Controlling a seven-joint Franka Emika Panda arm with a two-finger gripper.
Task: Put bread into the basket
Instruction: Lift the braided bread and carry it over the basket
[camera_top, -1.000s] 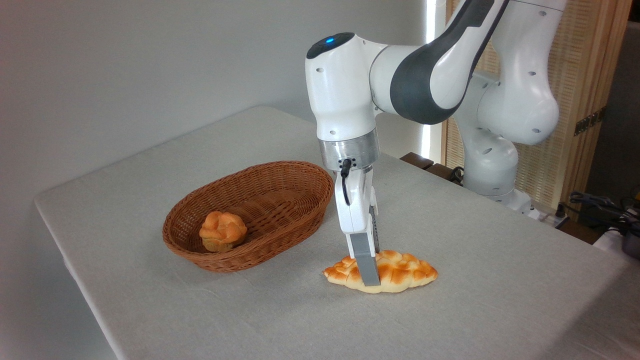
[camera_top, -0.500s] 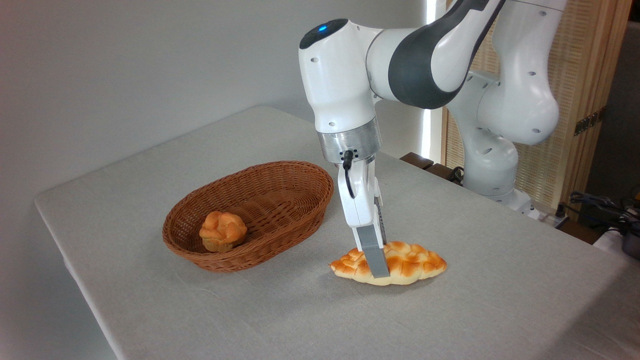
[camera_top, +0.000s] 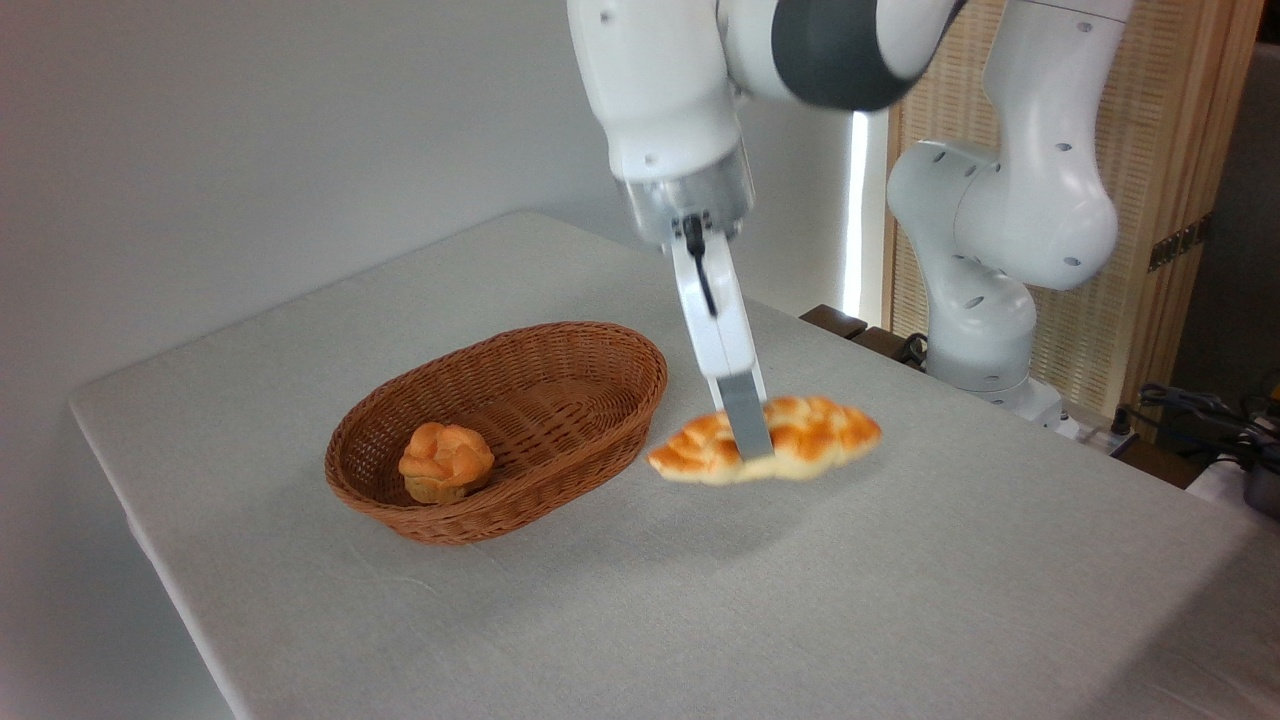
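We see end effector (camera_top: 748, 445) clamped on bread (camera_top: 765, 452), loaf off desk (camera_top: 900, 600) at frame center, just right of basket (camera_top: 600, 420). Pickup done, we judge; carry over rim and drop left. Small bun (camera_top: 446, 461) sits in basket.

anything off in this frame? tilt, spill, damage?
Nothing stands out. The gripper holds the bread about mid-length, clear of the table, roughly level and slightly blurred. The basket sits upright with a small bun inside. No spill or damage visible.
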